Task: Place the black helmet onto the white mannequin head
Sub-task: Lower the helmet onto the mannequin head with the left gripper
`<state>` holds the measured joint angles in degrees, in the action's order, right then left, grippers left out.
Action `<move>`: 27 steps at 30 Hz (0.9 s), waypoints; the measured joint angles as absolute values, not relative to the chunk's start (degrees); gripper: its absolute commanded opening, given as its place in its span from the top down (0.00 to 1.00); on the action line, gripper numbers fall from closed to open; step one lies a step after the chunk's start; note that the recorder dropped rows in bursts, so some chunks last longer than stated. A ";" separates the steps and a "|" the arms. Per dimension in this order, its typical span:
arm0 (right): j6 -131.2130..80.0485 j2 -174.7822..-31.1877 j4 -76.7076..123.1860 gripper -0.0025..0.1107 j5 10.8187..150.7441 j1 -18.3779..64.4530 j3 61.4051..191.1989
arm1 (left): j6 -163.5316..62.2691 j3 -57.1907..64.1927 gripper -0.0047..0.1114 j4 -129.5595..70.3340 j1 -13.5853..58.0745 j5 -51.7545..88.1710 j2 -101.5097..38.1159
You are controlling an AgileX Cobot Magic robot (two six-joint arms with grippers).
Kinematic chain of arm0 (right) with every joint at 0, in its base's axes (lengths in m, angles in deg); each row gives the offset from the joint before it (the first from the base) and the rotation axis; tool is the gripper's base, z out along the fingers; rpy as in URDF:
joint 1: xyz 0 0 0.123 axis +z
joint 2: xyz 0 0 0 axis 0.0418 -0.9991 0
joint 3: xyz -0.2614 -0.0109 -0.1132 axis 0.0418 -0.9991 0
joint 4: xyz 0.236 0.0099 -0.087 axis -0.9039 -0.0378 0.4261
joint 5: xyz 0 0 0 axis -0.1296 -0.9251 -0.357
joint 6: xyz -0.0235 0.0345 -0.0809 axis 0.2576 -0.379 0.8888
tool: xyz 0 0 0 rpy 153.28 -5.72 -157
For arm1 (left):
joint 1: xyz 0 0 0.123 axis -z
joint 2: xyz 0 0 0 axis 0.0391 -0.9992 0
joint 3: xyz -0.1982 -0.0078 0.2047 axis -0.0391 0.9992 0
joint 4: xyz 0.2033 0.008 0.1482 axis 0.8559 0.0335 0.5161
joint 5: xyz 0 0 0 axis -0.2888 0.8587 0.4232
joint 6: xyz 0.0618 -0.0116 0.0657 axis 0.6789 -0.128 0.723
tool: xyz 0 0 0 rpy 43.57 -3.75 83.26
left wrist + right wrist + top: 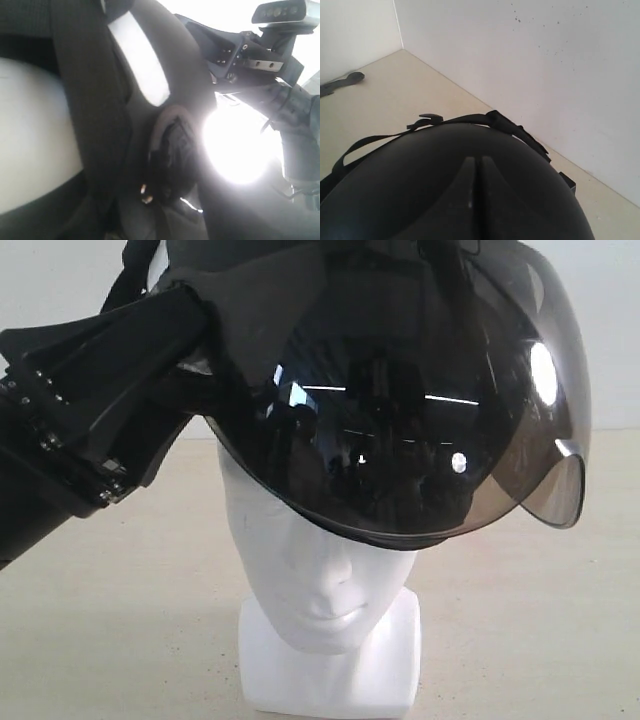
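The black helmet (390,390) sits on top of the white mannequin head (320,580), tilted. Its tinted visor (520,470) hangs over the brow and eyes, so the exterior view shows only the nose, lips, chin and the neck base (400,665) on the table (530,620). The helmet's crown is cut off by the top edge of that view. The left gripper (188,332) reaches in at the helmet's side rim. Its fingertips disappear behind the rim and lining, so it cannot be determined whether it clasps the edge or has let go. The left wrist view does not settle this. It is filled with dark padding, a strap (85,100), part of the white head (30,135) and strong glare, and a pale patch (142,65) there cannot be identified. The right arm's camera housing (285,12) shows at one corner. In the right wrist view the right gripper (475,167) lies against the helmet shell, fingers drawn together with only a thin seam between and nothing clasped. Black on black makes its outline faint. A strap (370,140) edges the shell before the wall (545,75). A small dark object (340,82) on the table is too indistinct to name.
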<state>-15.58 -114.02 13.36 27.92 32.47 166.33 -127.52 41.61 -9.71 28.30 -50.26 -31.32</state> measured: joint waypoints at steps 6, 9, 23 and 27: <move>-15.58 -114.83 12.78 0.98 28.16 32.82 166.44 | -127.52 42.88 0.92 -10.27 28.30 -50.85 -31.32; -15.58 -114.96 12.55 0.98 28.04 32.91 166.44 | -127.52 43.79 0.92 -10.27 28.30 -51.18 -31.32; -15.58 -116.88 12.78 0.98 25.46 32.94 166.44 | -127.06 49.57 0.92 -13.05 28.30 -51.32 -31.24; -15.58 -118.07 13.19 0.98 23.71 33.04 166.44 | -124.37 49.66 0.92 -13.05 28.30 -49.69 -31.24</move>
